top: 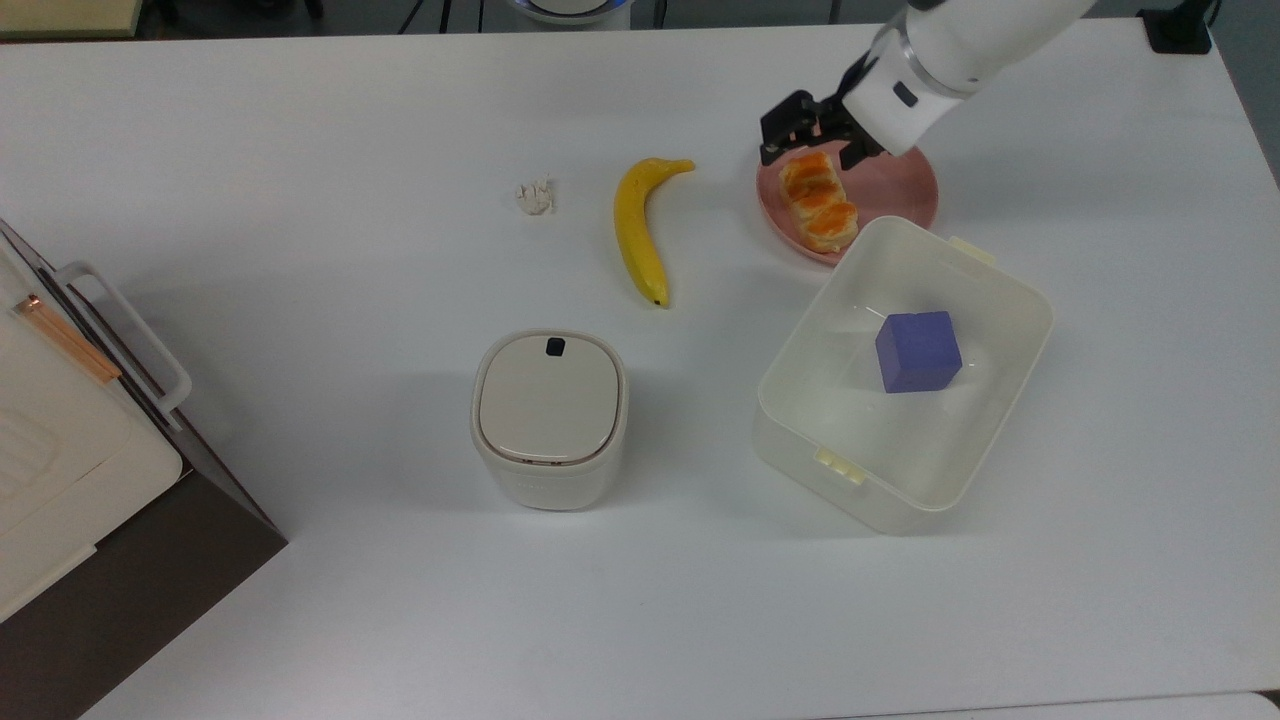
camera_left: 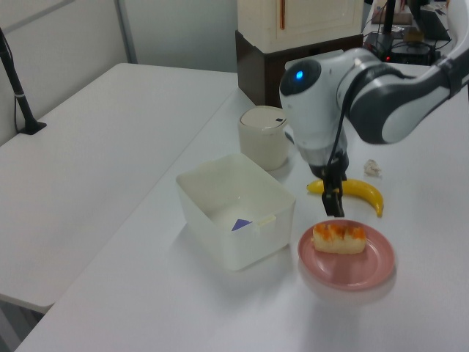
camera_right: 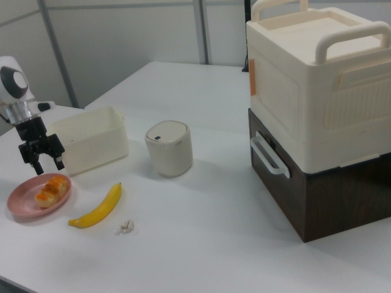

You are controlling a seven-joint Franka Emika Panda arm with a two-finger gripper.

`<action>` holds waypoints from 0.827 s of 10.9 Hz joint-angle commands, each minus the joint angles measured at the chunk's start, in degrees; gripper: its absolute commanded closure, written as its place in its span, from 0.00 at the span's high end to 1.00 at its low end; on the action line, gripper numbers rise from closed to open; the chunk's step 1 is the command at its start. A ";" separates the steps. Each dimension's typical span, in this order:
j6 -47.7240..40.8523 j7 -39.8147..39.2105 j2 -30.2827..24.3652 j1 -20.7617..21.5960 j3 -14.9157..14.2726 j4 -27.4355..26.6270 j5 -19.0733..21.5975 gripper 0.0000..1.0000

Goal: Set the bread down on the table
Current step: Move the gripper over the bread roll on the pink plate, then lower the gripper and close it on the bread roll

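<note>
Beside the plate (top: 900,190), tub (top: 905,375) close, banana (top: 640,225) near.

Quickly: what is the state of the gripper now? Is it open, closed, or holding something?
Gripper: open, holding nothing, poised over the bread, which lies on the pink plate.

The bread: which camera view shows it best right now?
The top view: the bread lies unobstructed on the pink plate, all three lumps visible. The left view gives its pale side and orange top, with the gripper close by. The right view shows it small and at a slant.
</note>
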 commanded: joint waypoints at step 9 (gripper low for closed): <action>7.82 2.80 4.05 -0.12 3.77 -8.59 -10.69 0.28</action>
